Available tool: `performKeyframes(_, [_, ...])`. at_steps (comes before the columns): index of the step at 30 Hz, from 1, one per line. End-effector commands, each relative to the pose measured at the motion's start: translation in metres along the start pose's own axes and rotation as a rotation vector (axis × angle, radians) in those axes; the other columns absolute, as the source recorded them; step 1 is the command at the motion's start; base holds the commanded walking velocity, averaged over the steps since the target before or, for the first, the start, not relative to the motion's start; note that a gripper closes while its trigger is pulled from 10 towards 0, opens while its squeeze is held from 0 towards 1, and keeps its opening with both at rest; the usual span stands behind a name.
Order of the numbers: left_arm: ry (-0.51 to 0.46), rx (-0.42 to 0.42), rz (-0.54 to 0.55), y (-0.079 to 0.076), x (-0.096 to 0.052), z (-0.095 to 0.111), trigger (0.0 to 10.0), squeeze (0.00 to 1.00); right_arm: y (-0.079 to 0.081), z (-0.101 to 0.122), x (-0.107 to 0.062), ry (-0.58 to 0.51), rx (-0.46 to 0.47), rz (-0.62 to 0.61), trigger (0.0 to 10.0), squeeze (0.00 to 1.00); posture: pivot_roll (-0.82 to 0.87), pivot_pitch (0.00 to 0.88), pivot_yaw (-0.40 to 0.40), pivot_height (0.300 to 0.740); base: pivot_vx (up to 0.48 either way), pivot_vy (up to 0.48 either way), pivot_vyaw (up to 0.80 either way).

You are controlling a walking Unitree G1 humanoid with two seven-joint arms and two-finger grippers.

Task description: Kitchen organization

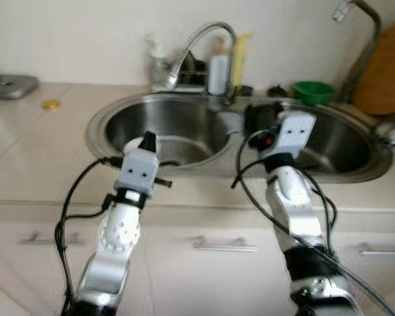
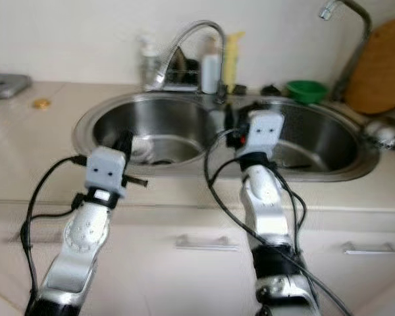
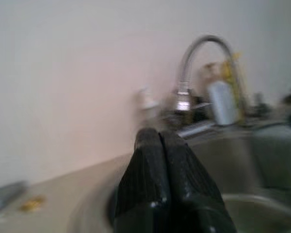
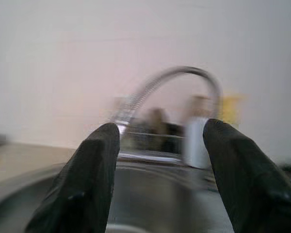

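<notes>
So the robot was standing right up against a beige counter (image 1: 26, 131) with a double stainless sink (image 1: 102, 128) set into it, 2 round basins side by side. Both arms were raised over the front edge.

The left gripper (image 3: 161, 141) had its 2 black fingers pressed together with nothing between them, hovering at the near rim of the left basin and pointing toward the back wall. The right gripper (image 4: 160, 133) was spread wide apart, also empty, sitting over the divider between the basins and aimed at the faucet.

The curved faucet (image 1: 207, 33) rose from the back rim behind the left basin, arching over toward the robot's left with its spout hanging down above that basin. Straight ahead of the right gripper, well apart from it. Beside the faucet base stood a white bottle (image 1: 218, 74) upright, with something tall and yellow (image 1: 239, 56) just behind it, maybe a brush or gloves, too blurry to call. A small wire rack (image 1: 187, 78) sat behind the spout.

Further along the back edge on the robot's right was a green bowl (image 1: 314, 91), and a round wooden cutting board (image 1: 385, 69) leaned upright against the wall. A small gold thing (image 1: 50, 104) lay on the counter off to the left. Below the counter were pale cabinet doors with horizontal bar handles (image 1: 225, 246).
</notes>
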State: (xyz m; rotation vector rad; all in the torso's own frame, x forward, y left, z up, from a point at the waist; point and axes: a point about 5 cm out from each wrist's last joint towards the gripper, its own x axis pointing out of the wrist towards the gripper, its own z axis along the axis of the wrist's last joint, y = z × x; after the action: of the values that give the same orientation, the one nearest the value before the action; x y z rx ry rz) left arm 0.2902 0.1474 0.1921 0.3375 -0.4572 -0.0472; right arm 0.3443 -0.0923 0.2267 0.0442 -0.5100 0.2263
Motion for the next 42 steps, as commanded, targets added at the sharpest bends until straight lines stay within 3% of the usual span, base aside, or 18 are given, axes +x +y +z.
performKeyframes(1, [-0.022, -0.017, -0.021, -0.008, 0.001, 0.005, 10.0, 0.0, -0.013, 0.001, -0.007, 0.003, -0.049, -0.02, 10.0, 0.0, -0.03, 0.0, -0.039, 0.74, 0.0, 0.469, 0.0])
performKeyframes(12, [-0.04, -0.017, -0.025, -0.011, 0.0, 0.006, 10.0, 0.0, -0.013, -0.009, -0.027, 0.062, -0.091, 0.0, 10.0, 0.0, -0.04, 0.0, -0.036, 0.74, 0.0, 0.285, 0.0])
performKeyframes(42, [-0.055, 0.022, -0.076, -0.017, -0.001, 0.006, 10.0, 0.0, -0.014, -0.016, -0.043, 0.098, -0.105, -0.019, 10.0, 0.0, -0.04, 0.0, -0.026, 0.74, 0.0, 0.0, -0.8])
